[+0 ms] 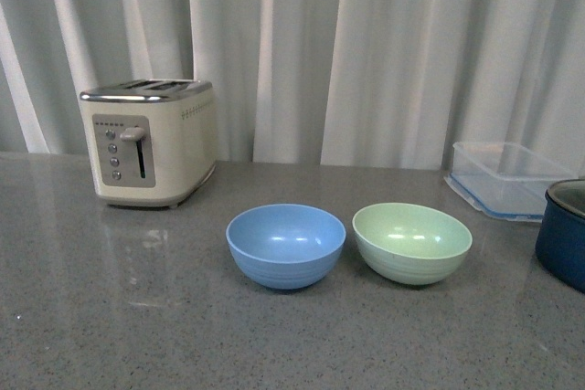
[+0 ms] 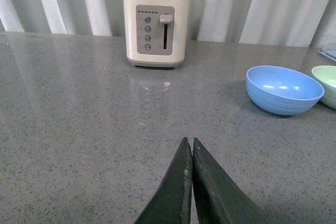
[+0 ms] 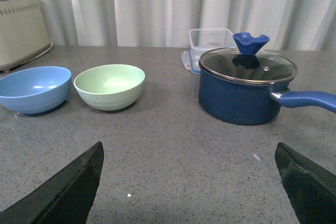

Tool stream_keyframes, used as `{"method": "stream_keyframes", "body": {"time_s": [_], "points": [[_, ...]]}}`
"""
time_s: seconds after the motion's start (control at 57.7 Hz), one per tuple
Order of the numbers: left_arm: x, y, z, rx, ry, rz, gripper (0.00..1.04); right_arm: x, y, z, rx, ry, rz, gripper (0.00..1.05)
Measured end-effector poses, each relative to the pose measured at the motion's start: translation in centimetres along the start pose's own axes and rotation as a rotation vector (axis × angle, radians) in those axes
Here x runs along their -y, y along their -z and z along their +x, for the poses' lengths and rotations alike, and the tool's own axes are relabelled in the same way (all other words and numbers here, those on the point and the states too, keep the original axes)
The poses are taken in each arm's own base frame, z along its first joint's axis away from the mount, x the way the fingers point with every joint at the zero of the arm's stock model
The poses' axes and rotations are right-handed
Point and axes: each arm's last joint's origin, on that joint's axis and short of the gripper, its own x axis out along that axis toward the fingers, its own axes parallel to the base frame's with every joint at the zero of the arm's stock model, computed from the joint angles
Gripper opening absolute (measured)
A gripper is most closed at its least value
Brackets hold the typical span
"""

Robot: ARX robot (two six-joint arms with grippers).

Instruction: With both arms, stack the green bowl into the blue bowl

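The blue bowl (image 1: 285, 245) and the green bowl (image 1: 412, 241) stand side by side on the grey counter, the blue one on the left, a small gap between them. Both are upright and empty. Neither arm shows in the front view. My left gripper (image 2: 188, 142) is shut and empty, low over bare counter, with the blue bowl (image 2: 284, 89) ahead of it and the green bowl (image 2: 327, 84) cut off at the frame edge. My right gripper (image 3: 189, 153) is wide open and empty, with the green bowl (image 3: 109, 86) and blue bowl (image 3: 34, 88) ahead of it.
A cream toaster (image 1: 151, 142) stands at the back left. A clear plastic container (image 1: 507, 178) with a blue rim sits at the back right. A dark navy pot (image 3: 245, 88) with a glass lid stands right of the green bowl, its handle pointing away from the bowls.
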Motion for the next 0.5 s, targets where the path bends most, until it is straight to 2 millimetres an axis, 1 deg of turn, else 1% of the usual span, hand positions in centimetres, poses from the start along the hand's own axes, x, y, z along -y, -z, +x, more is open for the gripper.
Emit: {"method": "stream_keyframes", "body": {"time_s": [0.346,0.398,0.502], "points": [[0.0,0.0,-0.8,0.0,0.0,0.0,0.04,0.0,0.0,0.0,0.0,0.0,0.0,0.95],[0.0,0.5,-1.5,-0.035,0.0,0.0,0.04,0.0,0.0,0.0,0.0,0.0,0.0,0.95],[0.0,0.3,-1.9,-0.003,0.0,0.0,0.04,0.0,0.0,0.0,0.0,0.0,0.0,0.95]]}}
